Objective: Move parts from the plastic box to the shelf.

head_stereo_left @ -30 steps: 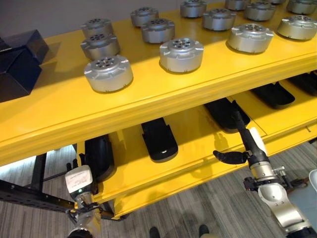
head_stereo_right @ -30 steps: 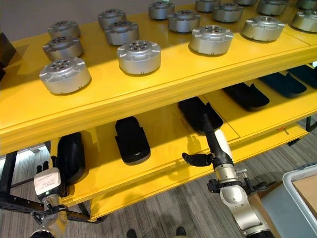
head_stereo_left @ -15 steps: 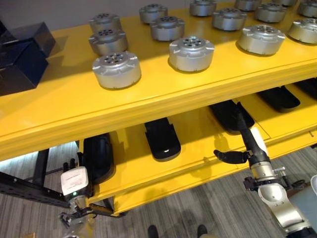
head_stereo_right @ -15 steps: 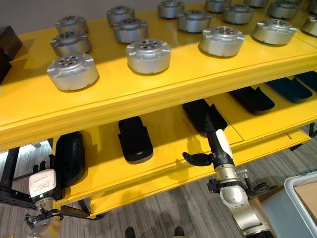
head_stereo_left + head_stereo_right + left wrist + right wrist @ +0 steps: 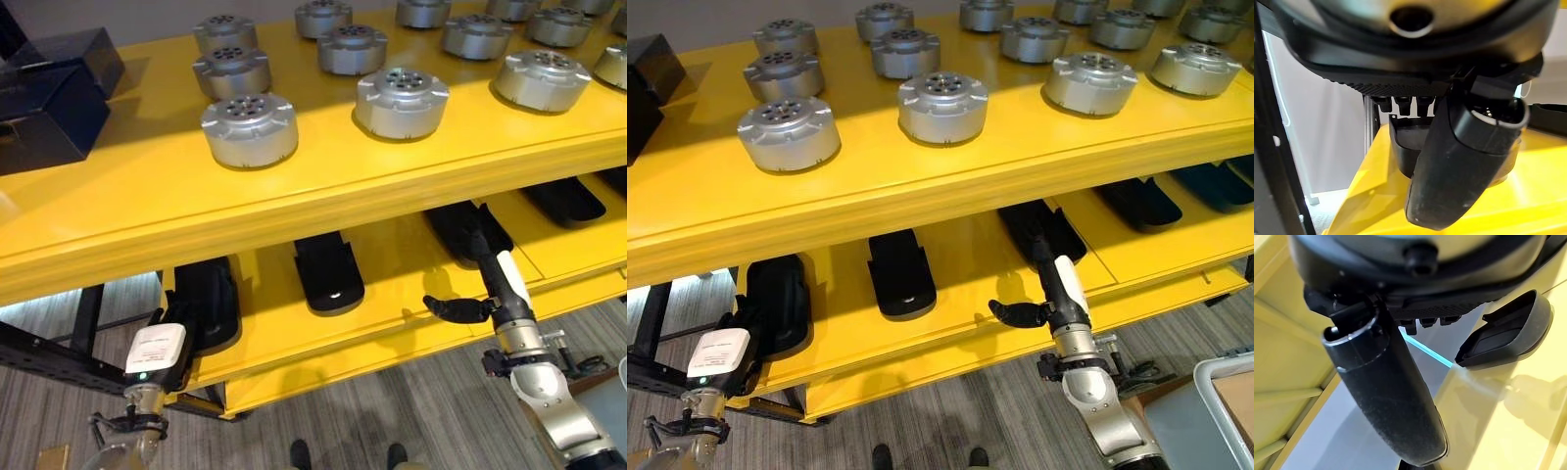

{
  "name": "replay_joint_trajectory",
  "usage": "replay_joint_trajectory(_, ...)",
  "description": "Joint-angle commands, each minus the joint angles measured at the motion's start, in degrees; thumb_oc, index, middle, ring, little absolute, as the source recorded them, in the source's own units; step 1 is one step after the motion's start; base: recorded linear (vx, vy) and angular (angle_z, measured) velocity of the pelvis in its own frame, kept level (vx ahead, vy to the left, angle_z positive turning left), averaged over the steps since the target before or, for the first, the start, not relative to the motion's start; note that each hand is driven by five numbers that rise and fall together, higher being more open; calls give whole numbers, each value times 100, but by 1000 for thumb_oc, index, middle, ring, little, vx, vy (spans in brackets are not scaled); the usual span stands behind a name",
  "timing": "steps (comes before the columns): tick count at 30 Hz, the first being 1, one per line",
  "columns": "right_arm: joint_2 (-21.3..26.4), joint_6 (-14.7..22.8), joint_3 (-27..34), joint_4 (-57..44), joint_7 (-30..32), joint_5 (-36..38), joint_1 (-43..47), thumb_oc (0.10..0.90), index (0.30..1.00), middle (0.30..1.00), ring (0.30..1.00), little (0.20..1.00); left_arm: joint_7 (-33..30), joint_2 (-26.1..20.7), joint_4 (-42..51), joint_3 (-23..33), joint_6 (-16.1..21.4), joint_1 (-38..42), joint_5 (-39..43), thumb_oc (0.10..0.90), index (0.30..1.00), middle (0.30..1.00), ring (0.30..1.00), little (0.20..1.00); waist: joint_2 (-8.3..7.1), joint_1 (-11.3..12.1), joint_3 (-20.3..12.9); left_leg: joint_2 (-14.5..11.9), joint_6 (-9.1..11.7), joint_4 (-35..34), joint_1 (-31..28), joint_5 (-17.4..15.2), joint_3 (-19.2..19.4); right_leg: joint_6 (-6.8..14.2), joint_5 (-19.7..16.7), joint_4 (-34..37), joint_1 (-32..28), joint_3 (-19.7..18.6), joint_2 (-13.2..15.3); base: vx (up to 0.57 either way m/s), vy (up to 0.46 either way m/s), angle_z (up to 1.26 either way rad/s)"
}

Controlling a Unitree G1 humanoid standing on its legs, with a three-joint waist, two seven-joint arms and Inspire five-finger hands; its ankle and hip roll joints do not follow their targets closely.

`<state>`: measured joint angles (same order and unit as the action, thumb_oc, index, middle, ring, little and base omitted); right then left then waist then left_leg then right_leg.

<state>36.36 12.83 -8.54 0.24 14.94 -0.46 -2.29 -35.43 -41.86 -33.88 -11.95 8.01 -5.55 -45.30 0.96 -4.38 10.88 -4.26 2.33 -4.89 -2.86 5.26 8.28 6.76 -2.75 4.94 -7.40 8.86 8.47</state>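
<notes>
A yellow shelf (image 5: 294, 211) carries several round silver parts (image 5: 249, 129) on its top level and flat black parts on its lower level. My right hand (image 5: 503, 286) reaches onto the lower level with straight fingers beside a black part (image 5: 456, 223) and holds nothing. That black part (image 5: 1506, 330) lies past the thumb (image 5: 1386, 396) in the right wrist view. At the shelf's left end my left hand (image 5: 157, 352) is open next to another black part (image 5: 208, 299). The left thumb (image 5: 1459, 166) stands in front of that part (image 5: 1403, 147). A third black part (image 5: 328, 272) lies between them.
A grey plastic box (image 5: 1227, 384) stands on the floor at the lower right. Dark boxes (image 5: 54, 93) sit at the top level's left end. More black parts (image 5: 563, 201) lie further right on the lower level. A black metal frame (image 5: 49, 357) runs left of the shelf.
The camera has moved, so the whole shelf sits further right and slightly higher in the picture. Both hands stay about where they were relative to the shelf.
</notes>
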Motion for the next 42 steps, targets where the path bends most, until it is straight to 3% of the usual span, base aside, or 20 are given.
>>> replay_joint_trajectory(1, 202, 570, 328, -584, 240, 171, 529, 900, 1000, 1000, 1000, 1000, -215, -621, 257, 327, 46, 489, 232, 900, 1000, 1000, 1000, 1000, -78, 145, -146, -285, 21, 424, -187, -709, 205, 175, 562, -848, 327, -50, 355, 0, 0, 0)
replay_joint_trajectory(11, 182, 534, 319, -579, 294, 203, 513, 900, 1000, 1000, 1000, 1000, -467, -582, 196, 437, -312, 567, 381, 900, 1000, 1000, 1000, 1000, -94, 133, -160, -281, 26, 415, -194, -705, 215, 185, 548, -827, 318, -53, 360, 0, 0, 0)
replay_joint_trajectory(16, 41, 566, 337, -622, 317, 150, 392, 900, 1000, 1000, 1000, 1000, -1054, -438, 195, 783, -725, 486, 763, 900, 1000, 1000, 1000, 1000, -132, 151, -157, -283, 28, 415, -201, -705, 200, 183, 548, -817, 304, -48, 360, 8, -14, 0)
replay_joint_trajectory(21, -78, 541, 352, -716, 375, 83, 275, 900, 1000, 1000, 1000, 1000, -1414, -269, 486, 1092, -655, 306, 882, 900, 1000, 1000, 1000, 1000, -176, 199, -165, -293, 35, 401, -195, -699, 168, 178, 551, -807, 293, -17, 361, 3, -36, 1)
replay_joint_trajectory(28, -170, 533, 303, -687, 489, 30, 274, 900, 1000, 1000, 1000, 1000, -1376, -130, 807, 1140, -638, 255, 749, 900, 1000, 1000, 1000, 1000, -213, 257, -177, -297, 47, 370, -207, -695, 116, 166, 561, -785, 250, 27, 350, 5, -28, 2)
replay_joint_trajectory(34, -202, 563, 276, -706, 491, 35, 225, 900, 1000, 1000, 1000, 1000, -1389, -145, 1027, 1070, -128, 300, 651, 900, 1000, 1000, 1000, 1000, -224, 259, -199, -302, 62, 357, -210, -698, 111, 163, 563, -759, 233, 32, 342, 5, -23, 5)
replay_joint_trajectory(37, -220, 612, 269, -716, 498, 21, 190, 900, 1000, 1000, 1000, 1000, -1213, -143, 1185, 1031, 467, 279, 706, 900, 1000, 1000, 1000, 1000, -222, 254, -197, -303, 62, 352, -217, -705, 112, 160, 559, -750, 231, 22, 337, 0, 0, 0)
replay_joint_trajectory(38, -227, 637, 285, -723, 524, 7, 178, 900, 1000, 1000, 1000, 1000, -1041, -137, 1491, 1013, 928, 232, 903, 900, 1000, 1000, 1000, 1000, -221, 266, -192, -307, 65, 351, -219, -703, 107, 150, 558, -749, 222, 26, 332, 0, 0, 0)
replay_joint_trajectory(40, -238, 652, 290, -718, 544, -23, 180, 900, 1000, 1000, 1000, 1000, -908, -113, 1654, 1018, 1083, 214, 1133, 900, 1000, 1000, 1000, 1000, -219, 271, -192, -305, 68, 344, -224, -706, 100, 150, 560, -744, 215, 25, 330, 0, 0, 0)
replay_joint_trajectory(42, -252, 656, 348, -739, 591, -66, 165, 900, 1000, 1000, 1000, 1000, -530, -105, 2138, 1136, 1537, 153, 1609, 900, 1000, 1000, 1000, 1000, -211, 296, -192, -303, 69, 337, -229, -704, 88, 140, 566, -737, 194, 40, 329, 0, 0, 0)
